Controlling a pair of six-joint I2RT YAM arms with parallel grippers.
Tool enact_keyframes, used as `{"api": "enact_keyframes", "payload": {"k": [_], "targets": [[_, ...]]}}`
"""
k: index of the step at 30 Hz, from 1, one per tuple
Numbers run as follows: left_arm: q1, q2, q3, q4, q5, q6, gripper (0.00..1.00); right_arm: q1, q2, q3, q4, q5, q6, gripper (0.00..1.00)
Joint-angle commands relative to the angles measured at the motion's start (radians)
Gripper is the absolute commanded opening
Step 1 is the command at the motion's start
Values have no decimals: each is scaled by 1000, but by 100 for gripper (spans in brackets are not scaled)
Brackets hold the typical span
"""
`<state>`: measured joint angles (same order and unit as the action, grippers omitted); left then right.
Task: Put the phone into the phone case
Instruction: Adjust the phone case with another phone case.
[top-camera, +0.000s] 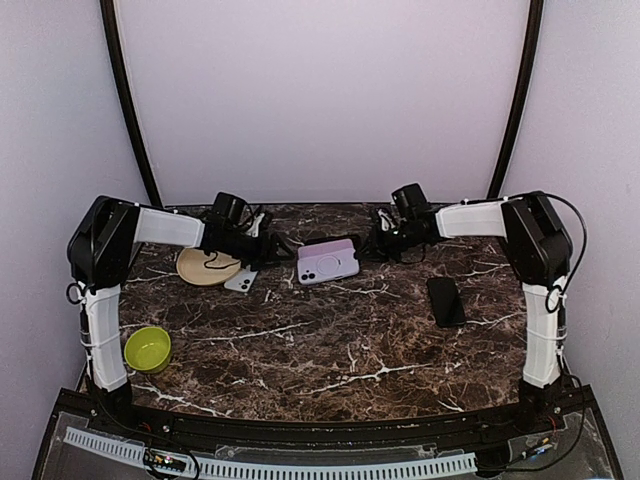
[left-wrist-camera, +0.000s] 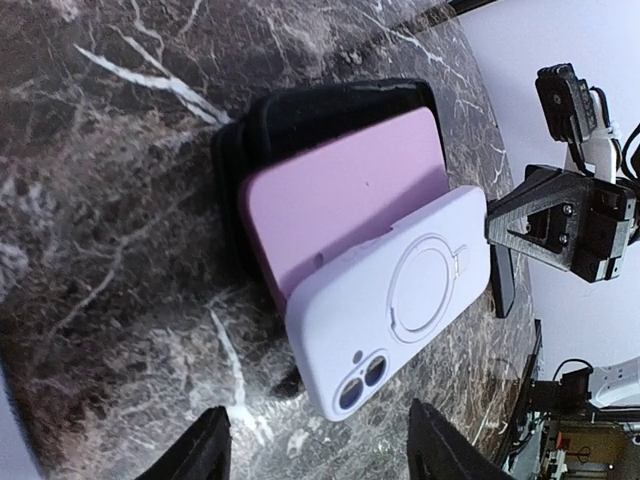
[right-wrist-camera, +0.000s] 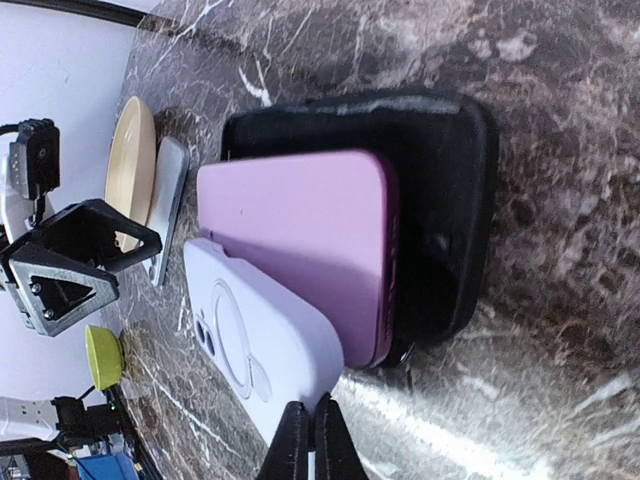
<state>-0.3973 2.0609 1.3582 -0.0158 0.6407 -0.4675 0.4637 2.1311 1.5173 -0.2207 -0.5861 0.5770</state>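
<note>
Lavender phone case (top-camera: 327, 265) is noted at frame centre, stacked on a pink item (left-wrist-camera: 340, 190) and a black item (left-wrist-camera: 330, 105). Black phone (top-camera: 446, 300) is seen lying flat at centre right, well apart. Left gripper (left-wrist-camera: 325, 445) is partly open and closing. Right gripper (right-wrist-camera: 311, 440) is pinched closed at the lavender phone case's edge.

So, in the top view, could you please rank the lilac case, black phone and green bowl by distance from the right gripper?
1. lilac case, beside the right gripper
2. black phone, right side
3. green bowl, near-left corner
</note>
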Motion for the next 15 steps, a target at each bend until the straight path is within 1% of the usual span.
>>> {"api": "enact_keyframes", "payload": {"k": [1, 8, 15], "targets": [[-30, -24, -30, -27, 63, -26, 61, 32, -89, -111, 59, -11, 9, 0], [-108, -21, -99, -35, 50, -37, 58, 61, -100, -208, 127, -14, 60, 0], [-127, 7, -115, -53, 18, -41, 55, 64, -72, -237, 173, -5, 67, 0]]}}
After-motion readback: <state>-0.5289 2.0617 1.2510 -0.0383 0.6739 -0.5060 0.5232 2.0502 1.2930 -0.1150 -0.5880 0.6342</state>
